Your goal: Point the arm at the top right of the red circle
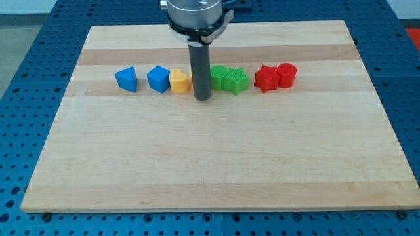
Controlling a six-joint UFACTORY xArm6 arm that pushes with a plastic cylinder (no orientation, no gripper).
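My tip (202, 98) sits mid-row, between the yellow block (179, 82) and the green blocks (228, 78); I run no pincer, just the bare rod. The red circle (287, 75) lies at the row's right end, touching the red star (266, 78), well apart from my tip

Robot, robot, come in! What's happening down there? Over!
My tip down mid-row, between yellow block and green blocks. Red circle at the row's right end, touching red star. Green blocks and star sit between. Over.
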